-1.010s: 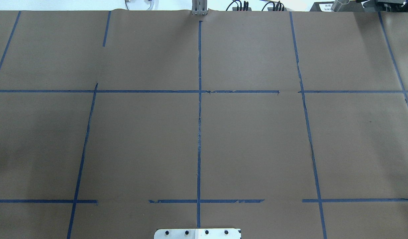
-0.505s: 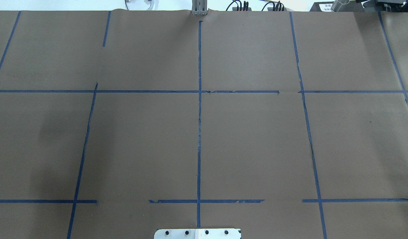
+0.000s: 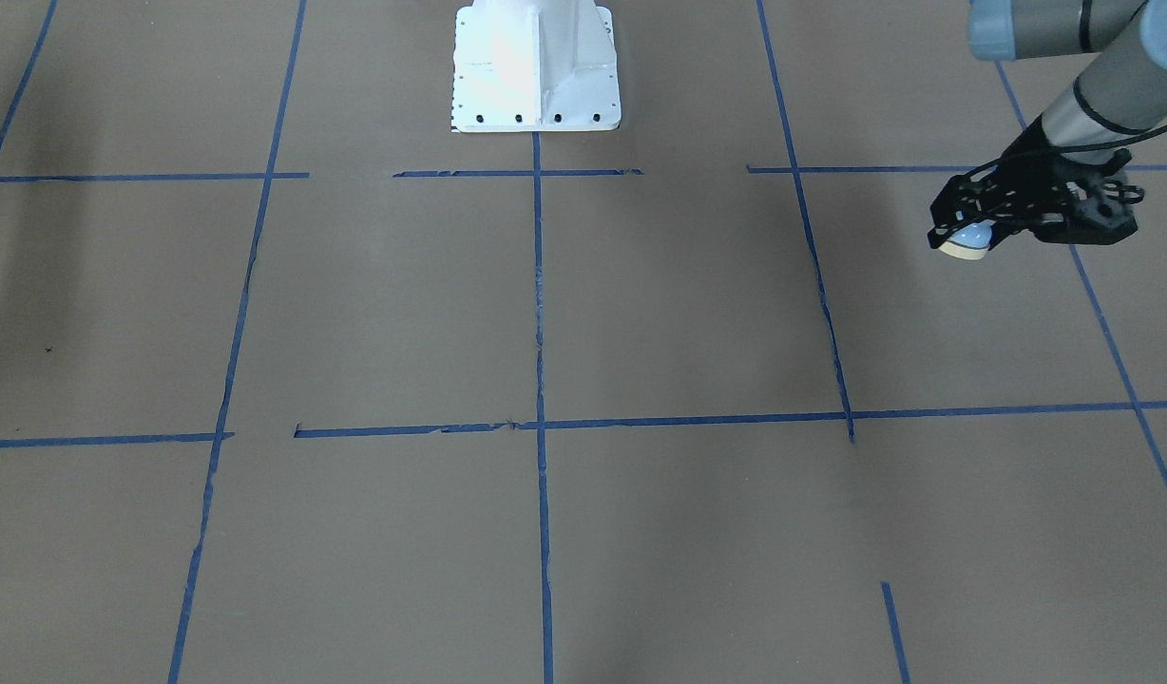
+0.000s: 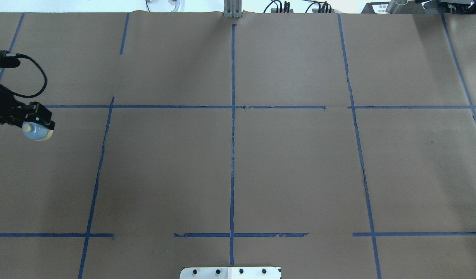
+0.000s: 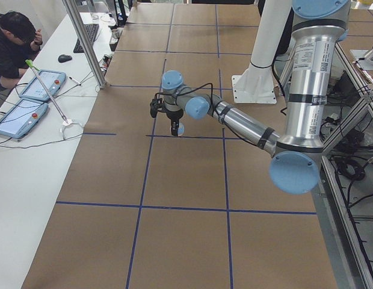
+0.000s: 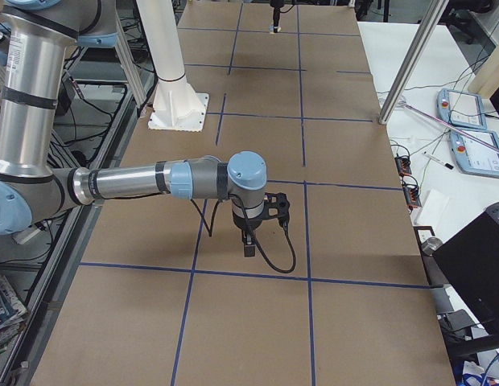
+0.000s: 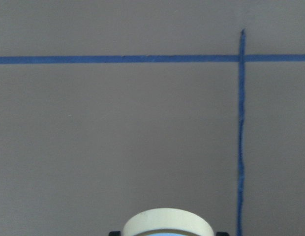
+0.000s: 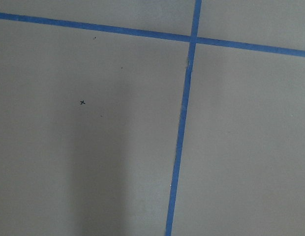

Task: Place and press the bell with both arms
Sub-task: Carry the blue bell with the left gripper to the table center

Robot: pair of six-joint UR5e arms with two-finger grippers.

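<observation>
At the overhead view's left edge, the left tool (image 4: 35, 124) pinches the bell (image 4: 37, 133); lower it level onto the worktop (image 4: 300, 166) before release. Right tool (image 6: 248, 246): empty, held above the table; open or closed, cannot tell.

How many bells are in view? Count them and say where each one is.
1. The bell is clamped in the left gripper, held over the left side of the table. No other bell shows in any view.

Light-blue bell (image 4: 37, 132) with cream rim; black left gripper (image 4: 32, 124); grey left arm (image 5: 240, 123), light-blue joint caps (image 5: 197, 107); brown table (image 4: 300, 174) gridded in blue tape (image 4: 232, 155); white pedestal (image 3: 536, 66).
</observation>
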